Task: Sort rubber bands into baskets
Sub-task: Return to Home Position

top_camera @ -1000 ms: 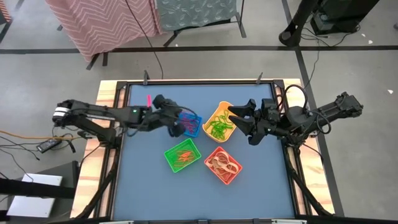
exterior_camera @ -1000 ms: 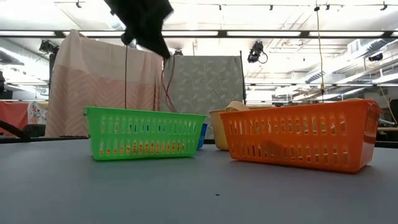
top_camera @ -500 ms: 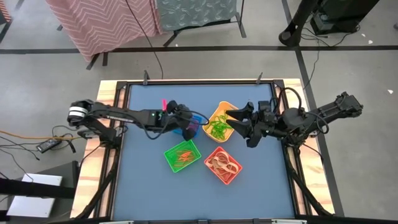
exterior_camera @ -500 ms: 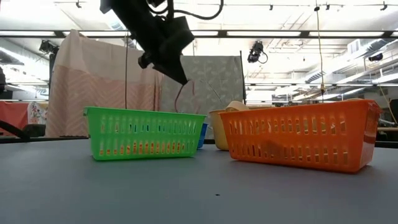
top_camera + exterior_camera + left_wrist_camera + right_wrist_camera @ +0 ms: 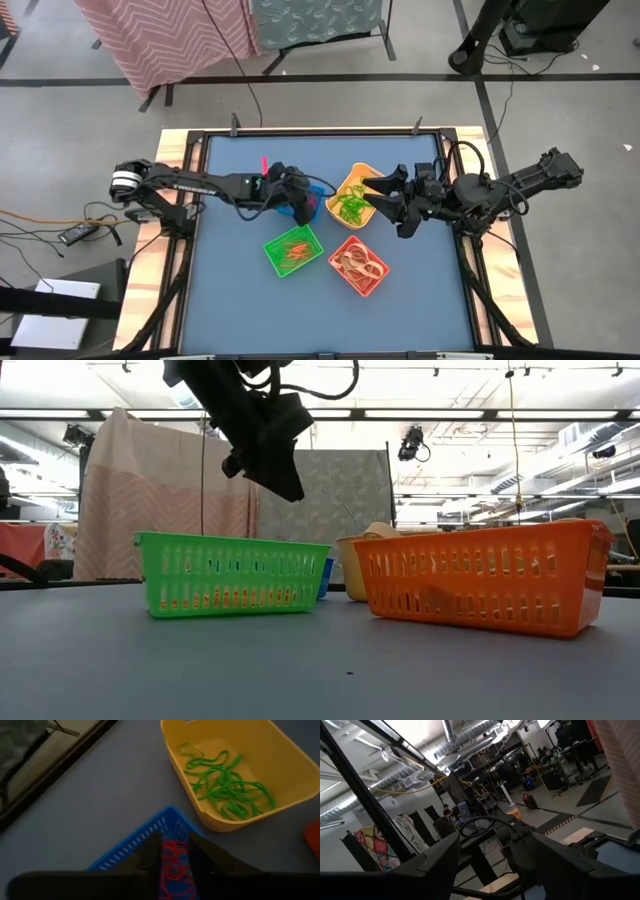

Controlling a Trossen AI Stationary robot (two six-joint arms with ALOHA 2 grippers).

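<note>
The blue basket (image 5: 312, 203) holds red rubber bands (image 5: 175, 870). The yellow basket (image 5: 343, 184) holds green bands (image 5: 225, 785). The green basket (image 5: 293, 250) holds orange and red bands. The orange basket (image 5: 358, 265) holds pale bands. My left gripper (image 5: 300, 203) hangs above the blue basket, fingers a little apart, with nothing seen between them; it also shows in the left wrist view (image 5: 175, 852) and the low view (image 5: 285, 485). My right gripper (image 5: 385, 205) is open and empty, above the table beside the yellow basket's right side.
The four baskets stand close together in the middle of the blue table top (image 5: 230, 290). The table's raised dark frame (image 5: 320, 131) runs around it. Bare table lies toward the near edge and the left side.
My left gripper has gone toward the table's right edge and come down over the blue basket. Half a second ago a red band hung below its fingers in the low view; now nothing hangs there.
</note>
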